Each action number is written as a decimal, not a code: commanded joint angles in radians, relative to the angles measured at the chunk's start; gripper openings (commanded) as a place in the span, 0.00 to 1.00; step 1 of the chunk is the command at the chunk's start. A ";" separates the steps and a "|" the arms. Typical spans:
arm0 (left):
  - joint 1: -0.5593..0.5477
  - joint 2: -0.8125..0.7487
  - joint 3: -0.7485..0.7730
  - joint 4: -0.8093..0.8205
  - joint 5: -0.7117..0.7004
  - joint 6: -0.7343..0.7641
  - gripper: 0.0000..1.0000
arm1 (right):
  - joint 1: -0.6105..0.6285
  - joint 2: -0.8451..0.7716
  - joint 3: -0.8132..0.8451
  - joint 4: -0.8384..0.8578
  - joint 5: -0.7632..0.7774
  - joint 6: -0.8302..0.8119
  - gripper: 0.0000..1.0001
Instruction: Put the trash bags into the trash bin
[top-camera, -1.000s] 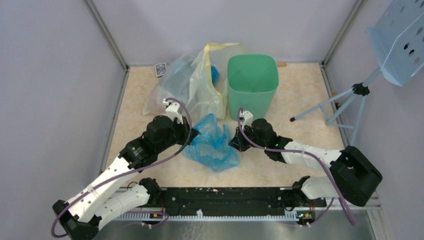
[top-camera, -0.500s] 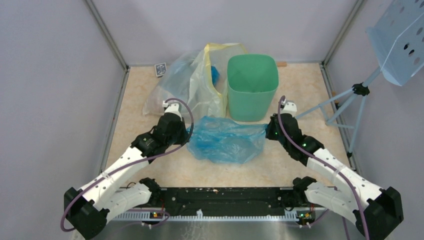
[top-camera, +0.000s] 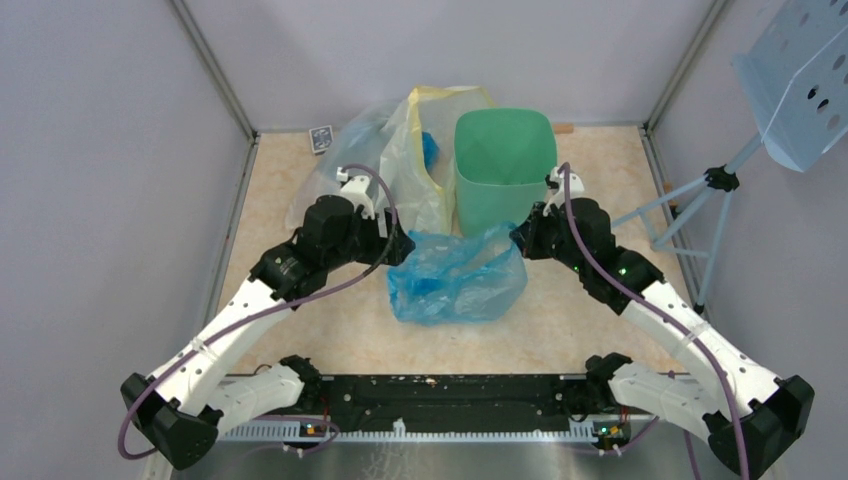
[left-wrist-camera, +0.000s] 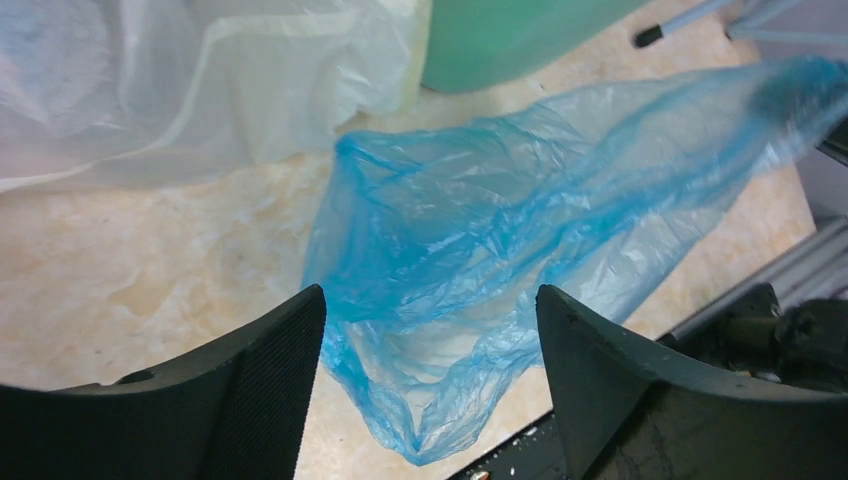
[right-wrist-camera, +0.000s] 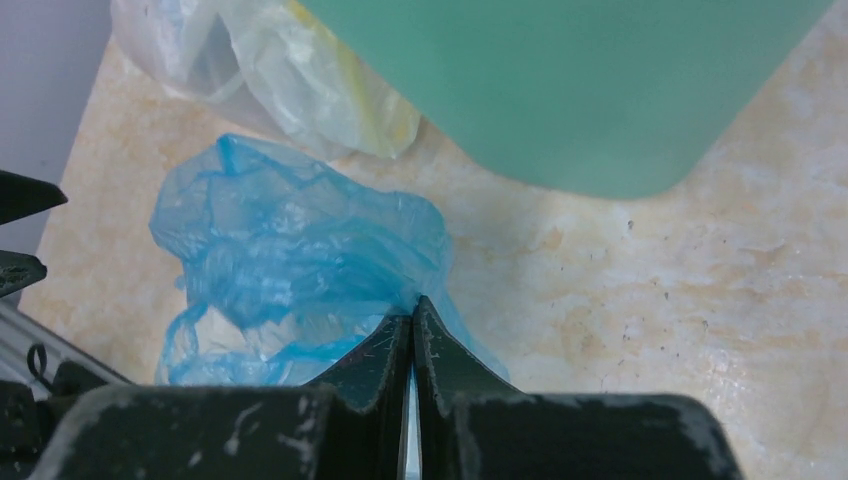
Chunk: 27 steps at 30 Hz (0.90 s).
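Beige tabletop (top-camera: 600, 300) just before the trash bin (top-camera: 505, 170) bears the blue trash bag (top-camera: 455, 280), its bin-side corner clenched in the right pincer (right-wrist-camera: 412, 305), left pincer (left-wrist-camera: 430, 292) released; judged best to take hold of the bag again with the left pincer first.

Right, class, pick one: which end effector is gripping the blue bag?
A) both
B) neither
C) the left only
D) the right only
D: the right end effector is shut on a fold of the bag, while the left end effector stands wide open and pinches nothing.
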 joint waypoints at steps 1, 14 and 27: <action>-0.004 -0.018 -0.098 0.029 0.164 0.002 0.90 | 0.000 0.010 -0.024 -0.027 -0.109 -0.037 0.03; -0.425 0.129 -0.025 0.277 -0.324 0.487 0.99 | 0.000 -0.002 -0.002 -0.016 -0.198 -0.029 0.00; -0.440 0.288 -0.096 0.508 -0.368 0.588 0.99 | -0.001 -0.018 0.080 -0.069 -0.218 -0.016 0.00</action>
